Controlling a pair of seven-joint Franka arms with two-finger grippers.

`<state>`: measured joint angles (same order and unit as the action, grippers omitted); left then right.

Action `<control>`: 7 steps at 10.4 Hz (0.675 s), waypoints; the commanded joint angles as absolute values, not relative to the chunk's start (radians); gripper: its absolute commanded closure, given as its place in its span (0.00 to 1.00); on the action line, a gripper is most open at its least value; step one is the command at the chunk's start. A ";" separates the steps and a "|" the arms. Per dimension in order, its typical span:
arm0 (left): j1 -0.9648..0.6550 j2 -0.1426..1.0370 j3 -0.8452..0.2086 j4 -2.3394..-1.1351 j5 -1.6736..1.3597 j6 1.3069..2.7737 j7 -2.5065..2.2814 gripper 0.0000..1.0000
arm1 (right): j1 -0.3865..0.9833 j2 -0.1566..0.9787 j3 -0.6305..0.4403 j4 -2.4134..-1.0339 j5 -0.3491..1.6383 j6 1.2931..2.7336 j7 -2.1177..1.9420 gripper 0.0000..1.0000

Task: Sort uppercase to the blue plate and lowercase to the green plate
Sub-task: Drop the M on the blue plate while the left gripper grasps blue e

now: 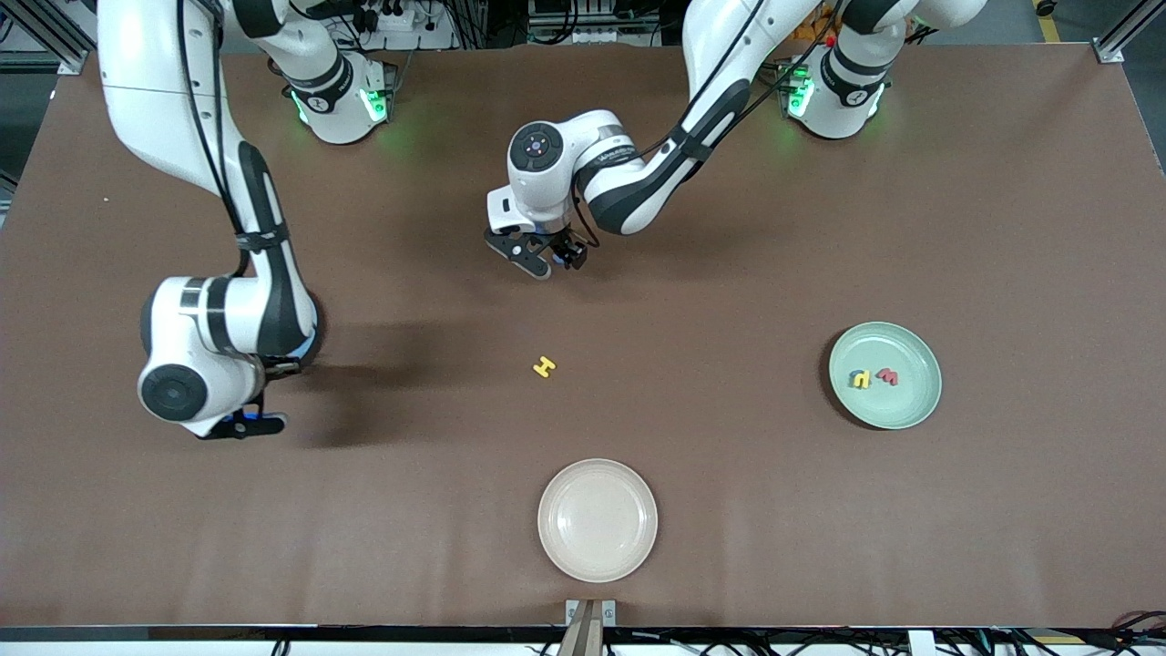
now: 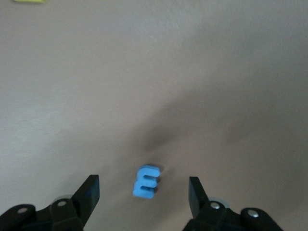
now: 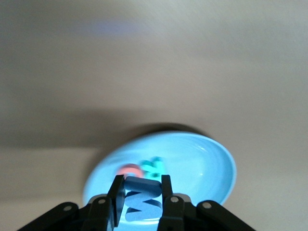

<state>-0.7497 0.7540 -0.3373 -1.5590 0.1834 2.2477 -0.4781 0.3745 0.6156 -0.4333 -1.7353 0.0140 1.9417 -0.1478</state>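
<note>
1. The left gripper (image 2: 144,192) is held low over the table (image 1: 820,228) near its middle; its jaws are spread, with nothing clasped between them.
2. A blue m (image 2: 146,181) is seen lying flat on the table between the two fingers, apart from both, its long axis running roughly parallel to them.
3. The right gripper (image 3: 140,195) is held over the blue plate (image 3: 211,168) at the right arm's end of the table and is clenched on a blue M (image 3: 141,201), gripped by its sides, its flat face turned toward the wrist camera.
4. A red letter and a teal one are seen in the blue plate, both blurred.
5. A yellow H (image 1: 544,367) lies flat on the table, tilted, nearer the front camera than the left gripper.
6. The green plate (image 1: 915,405), toward the left arm's end, holds a yellow letter (image 1: 860,378) and a red letter (image 1: 888,376) side by side.
7. A cream plate (image 1: 597,520) sits nearest the front camera.
</note>
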 commanded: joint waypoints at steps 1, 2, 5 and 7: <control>-0.752 0.765 -0.333 -1.529 0.218 2.240 -0.491 0.23 | 0.371 0.444 -0.465 -1.996 0.002 2.057 -0.244 0.81; -0.752 0.768 -0.331 -1.532 0.218 2.240 -0.483 0.23 | 0.365 0.407 -0.472 -2.082 0.002 2.119 -0.253 0.80; -0.776 0.776 -0.331 -1.572 0.268 2.240 -0.502 0.24 | 0.360 0.387 -0.477 -2.207 0.037 2.239 -0.258 0.69; -0.781 0.767 -0.339 -1.608 0.270 2.238 -0.506 0.28 | 0.360 0.393 -0.479 -2.206 0.096 2.238 -0.258 0.37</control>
<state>-0.7743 0.7784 -0.3357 -1.5845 0.2383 2.2417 -0.4780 0.3606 0.4294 -0.4800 -2.1798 0.0606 2.2300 -0.2450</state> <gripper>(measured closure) 0.256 0.564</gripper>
